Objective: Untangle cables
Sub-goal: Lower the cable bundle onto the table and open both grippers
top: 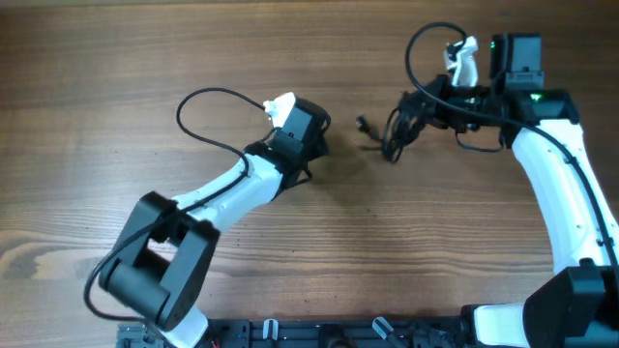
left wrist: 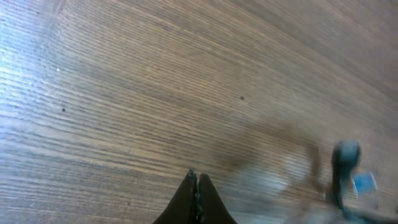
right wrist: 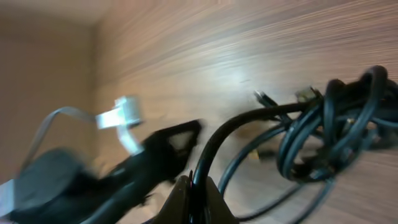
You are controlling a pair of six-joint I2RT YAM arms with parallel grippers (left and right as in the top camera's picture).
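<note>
The cables (top: 396, 133) form a small tangled black bundle right of the table's middle, with one plug end (top: 363, 123) sticking out to the left. My right gripper (top: 412, 106) is at the bundle's top. In the right wrist view it (right wrist: 198, 182) is shut on one black strand that rises from the jaws and curves right into the coiled cables (right wrist: 336, 124). My left gripper (top: 322, 126) sits just left of the plug end, apart from the bundle. In the left wrist view its jaws (left wrist: 196, 178) are pressed together over bare wood, holding nothing.
The wooden table (top: 116, 58) spreads all around. Thick black arm wires loop beside the left wrist (top: 193, 106) and above the right wrist (top: 426, 39). A black rail (top: 338, 333) runs along the front edge. The left gripper (right wrist: 143, 162) shows blurred in the right wrist view.
</note>
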